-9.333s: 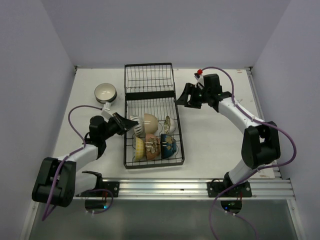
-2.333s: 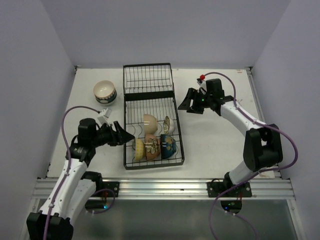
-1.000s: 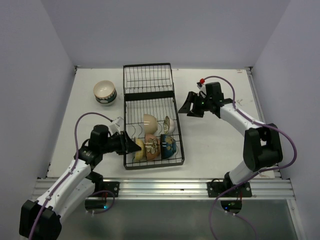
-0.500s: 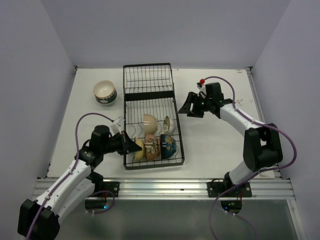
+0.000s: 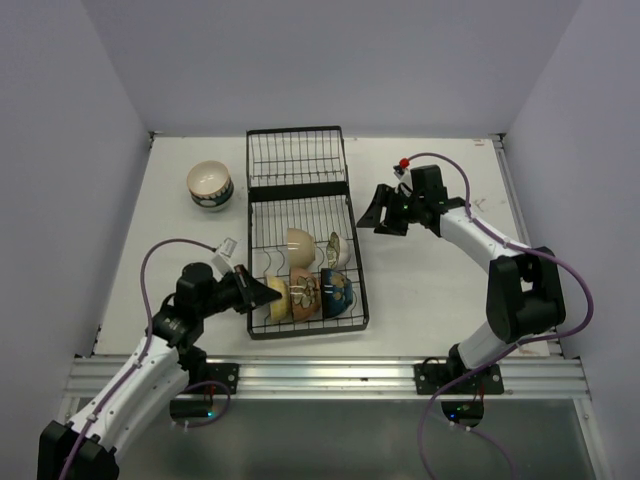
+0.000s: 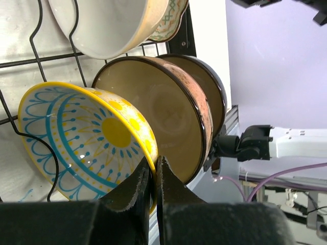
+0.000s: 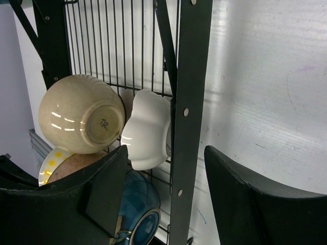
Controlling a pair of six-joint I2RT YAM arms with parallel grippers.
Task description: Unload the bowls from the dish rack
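Observation:
The black wire dish rack [image 5: 297, 165] lies in the middle of the table. Its near section holds a yellow patterned bowl [image 5: 279, 298], a brown-pink bowl [image 5: 304, 296], a blue bowl [image 5: 337, 291], a cream bowl [image 5: 299, 243] and a white scalloped bowl [image 5: 338, 248], all on edge. My left gripper [image 5: 262, 292] is shut on the yellow bowl's rim [image 6: 148, 148], one finger inside and one between it and the brown bowl [image 6: 168, 122]. My right gripper [image 5: 372, 212] is open and empty, just right of the rack's right side bar [image 7: 191, 76].
A stack of bowls stands upright on the table left of the rack's far section. The rack's far section holds no bowls. White walls close in the table on three sides. The aluminium rail [image 5: 330, 375] runs along the near edge.
My left gripper has moved to the rack's near left corner and closed on the yellow bowl's rim. The right arm has hardly moved.

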